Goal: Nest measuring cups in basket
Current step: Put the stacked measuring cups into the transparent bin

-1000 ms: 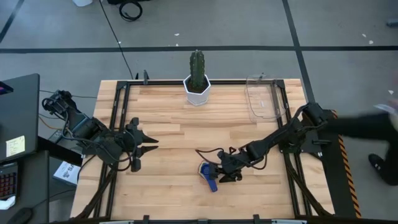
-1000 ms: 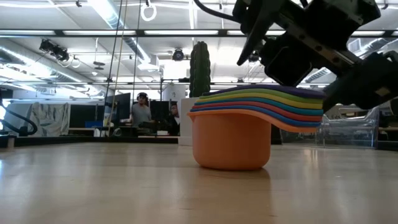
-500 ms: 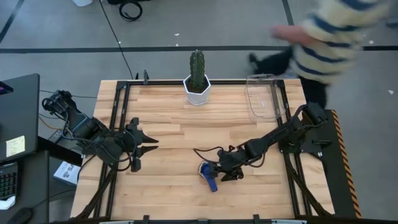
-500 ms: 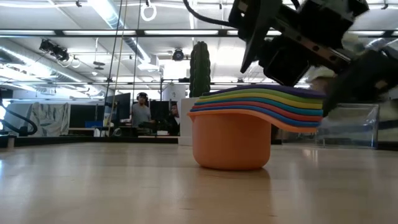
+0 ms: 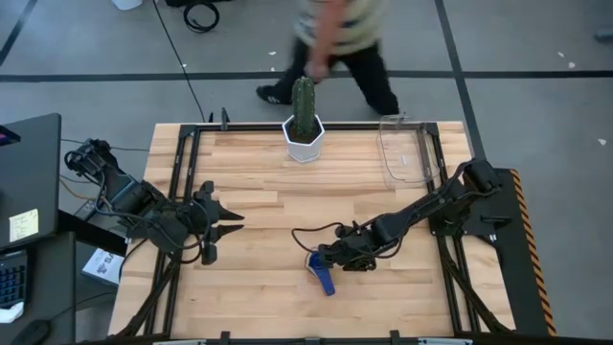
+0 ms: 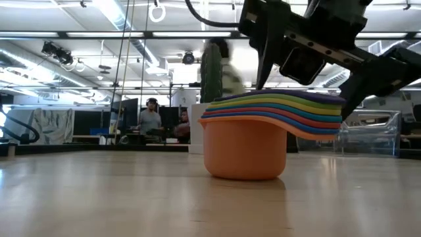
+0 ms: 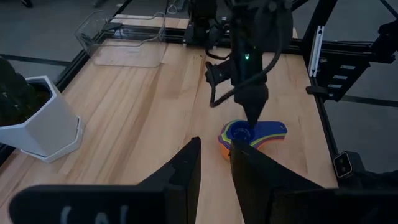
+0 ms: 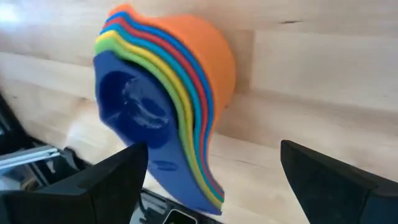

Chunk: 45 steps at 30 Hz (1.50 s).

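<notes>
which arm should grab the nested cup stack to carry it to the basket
Right. The right gripper hangs open directly over the measuring cups, and the basket sits on its side of the table. The left gripper waits far off.

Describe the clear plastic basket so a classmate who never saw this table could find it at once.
Start at the wooden table and go to the far edge, where a white faceted pot with a green cactus stands. The clear rectangular plastic basket sits in the far right corner; it alone is see-through and empty.
</notes>
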### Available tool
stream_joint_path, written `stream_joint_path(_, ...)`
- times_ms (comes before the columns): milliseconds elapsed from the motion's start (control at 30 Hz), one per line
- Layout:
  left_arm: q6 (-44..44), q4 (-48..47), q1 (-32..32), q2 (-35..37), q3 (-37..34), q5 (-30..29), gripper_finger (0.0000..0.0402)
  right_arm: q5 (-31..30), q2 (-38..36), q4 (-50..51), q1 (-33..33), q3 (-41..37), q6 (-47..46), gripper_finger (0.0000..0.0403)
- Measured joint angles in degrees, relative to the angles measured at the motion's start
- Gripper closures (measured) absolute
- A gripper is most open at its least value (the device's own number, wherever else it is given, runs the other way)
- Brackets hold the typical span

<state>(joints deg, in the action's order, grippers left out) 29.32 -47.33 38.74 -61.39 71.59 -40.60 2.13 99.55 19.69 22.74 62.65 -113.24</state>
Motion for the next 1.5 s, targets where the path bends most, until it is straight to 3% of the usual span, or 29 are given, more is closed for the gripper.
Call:
stream_joint_path(333,-0.02,1.18,0.02,0.02,0.02,-0.04,0.0310,5.04,3.63,-3.18,-1.21,-0.03,-0.79,0.0034)
stream_joint_path(1033,-0.01,1.73,0.02,0.02,0.02,0.00,0.0310,3.43,3.52,-0.85,-1.51,-0.01,-2.07,0.0035)
stream_joint_path(1500,0.00,1.70,0.02,0.02,0.02,0.00,0.0310,1.69,3.47,0.74,-1.71,-0.01,-1.67,0.0060)
